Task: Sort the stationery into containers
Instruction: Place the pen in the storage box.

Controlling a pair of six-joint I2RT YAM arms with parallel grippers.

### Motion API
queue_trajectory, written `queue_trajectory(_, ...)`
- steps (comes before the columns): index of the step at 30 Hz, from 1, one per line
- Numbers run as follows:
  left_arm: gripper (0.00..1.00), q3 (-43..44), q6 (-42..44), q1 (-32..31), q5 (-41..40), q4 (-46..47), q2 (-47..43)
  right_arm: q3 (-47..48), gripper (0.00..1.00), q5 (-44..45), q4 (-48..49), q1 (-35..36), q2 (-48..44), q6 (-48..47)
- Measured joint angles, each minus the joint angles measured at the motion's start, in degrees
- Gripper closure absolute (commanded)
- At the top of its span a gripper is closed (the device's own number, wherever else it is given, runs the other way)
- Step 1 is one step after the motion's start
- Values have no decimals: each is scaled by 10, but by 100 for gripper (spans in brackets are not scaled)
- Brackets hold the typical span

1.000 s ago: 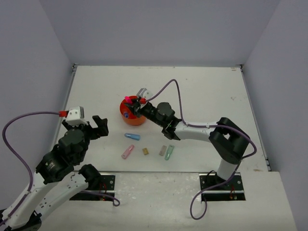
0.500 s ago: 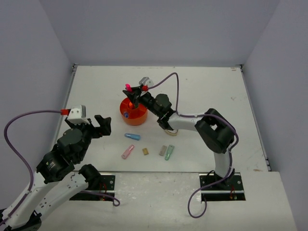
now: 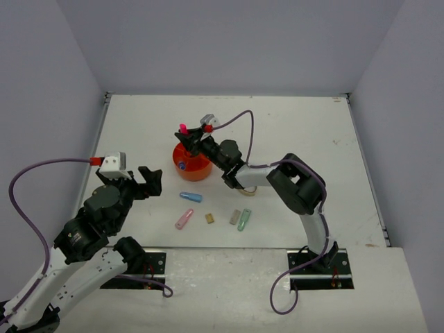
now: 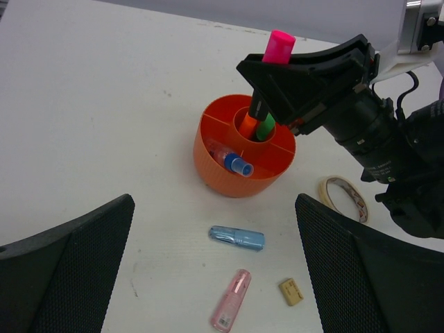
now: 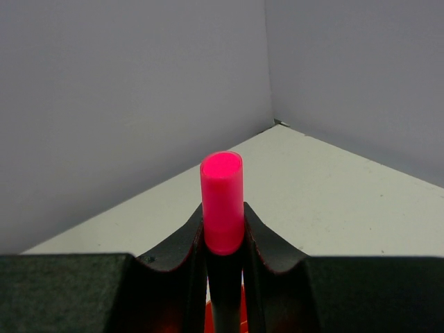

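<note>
The orange organiser (image 3: 192,166) stands mid-table; it also shows in the left wrist view (image 4: 229,177). My right gripper (image 3: 190,141) is shut on a pink-ended highlighter (image 3: 183,129) and holds it upright over the central well. The wrist views show the same gripper (image 5: 223,243) and highlighter (image 4: 278,48) (image 5: 222,198). Orange (image 4: 248,127) and green (image 4: 266,127) highlighters stand in the well. A blue-ended one (image 4: 236,164) lies in an outer compartment. My left gripper (image 3: 146,182) (image 4: 215,208) is open and empty, left of the organiser.
On the table lie a blue capsule (image 3: 191,196) (image 4: 237,238), pink capsule (image 3: 184,219) (image 4: 231,300), tan block (image 3: 209,218) (image 4: 291,292), grey block (image 3: 235,217) and green capsule (image 3: 244,220). A beige tape ring (image 3: 244,189) (image 4: 342,196) lies under the right arm.
My right gripper has moved slightly back over the organiser with the pink highlighter, and its elbow has swung left. The left arm has barely moved.
</note>
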Motion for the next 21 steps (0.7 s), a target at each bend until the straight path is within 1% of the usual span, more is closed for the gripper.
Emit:
queue_trajectory(6, 0, 0, 1, 0, 2, 2, 0, 0, 96, 19, 26, -2, 19, 19)
queue_trajectory(16, 0, -1, 1, 0, 2, 2, 0, 0, 96, 34, 48, -3, 21, 52)
queue_trajectory(20, 0, -1, 1, 0, 2, 2, 0, -1, 92, 48, 50, -5, 21, 69)
queue_trajectory(21, 0, -1, 1, 0, 3, 2, 0, -1, 89, 50, 50, -7, 21, 74)
